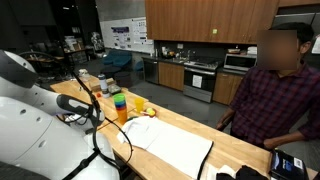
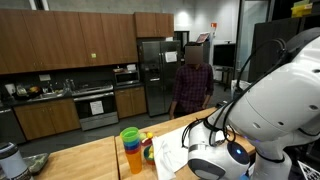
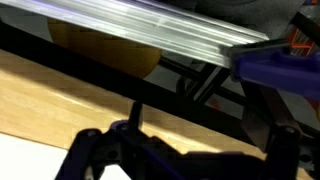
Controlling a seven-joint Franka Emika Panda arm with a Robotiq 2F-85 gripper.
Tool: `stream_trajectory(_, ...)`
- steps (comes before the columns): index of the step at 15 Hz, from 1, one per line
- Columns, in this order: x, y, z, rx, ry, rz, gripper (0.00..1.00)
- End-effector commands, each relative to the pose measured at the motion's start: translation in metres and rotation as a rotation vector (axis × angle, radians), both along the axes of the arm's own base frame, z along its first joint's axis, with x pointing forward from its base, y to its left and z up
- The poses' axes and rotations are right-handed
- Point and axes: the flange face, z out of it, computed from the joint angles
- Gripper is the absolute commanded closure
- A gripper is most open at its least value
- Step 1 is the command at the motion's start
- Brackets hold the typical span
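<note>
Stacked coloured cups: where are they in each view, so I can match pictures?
In an exterior view: the stacked coloured cups stand left of centre on the table, beside a white sheet.
In an exterior view: bottom centre, left of the sheet.
Wrist view: not recognisable.
Shared landmark: the person in the plaid shirt, behind the table in both exterior views.

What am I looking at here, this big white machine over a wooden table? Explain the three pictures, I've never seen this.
The white machine is a robot arm with a claw at its end. Two pictures come from cameras standing in the room; the third comes from a camera on the arm's wrist, looking past the claw. On the wooden table stand stacked coloured cups beside a white sheet. A person in a checked shirt is at the table. The claw is open and holds nothing.
</note>
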Motion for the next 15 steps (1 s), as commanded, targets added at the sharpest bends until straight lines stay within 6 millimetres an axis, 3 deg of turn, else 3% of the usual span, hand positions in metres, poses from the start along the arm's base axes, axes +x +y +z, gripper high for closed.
stream_trajectory(1, 0.004, -0.012, 0.005, 0.001, -0.006, -0.037, 0.00)
stream_trajectory(5, 0.020, -0.033, 0.010, -0.002, -0.017, -0.131, 0.00)
stream_trajectory(7, 0.020, -0.026, 0.008, 0.006, -0.013, -0.116, 0.00)
stream_trajectory(15, 0.024, -0.030, 0.010, 0.013, -0.016, -0.141, 0.00)
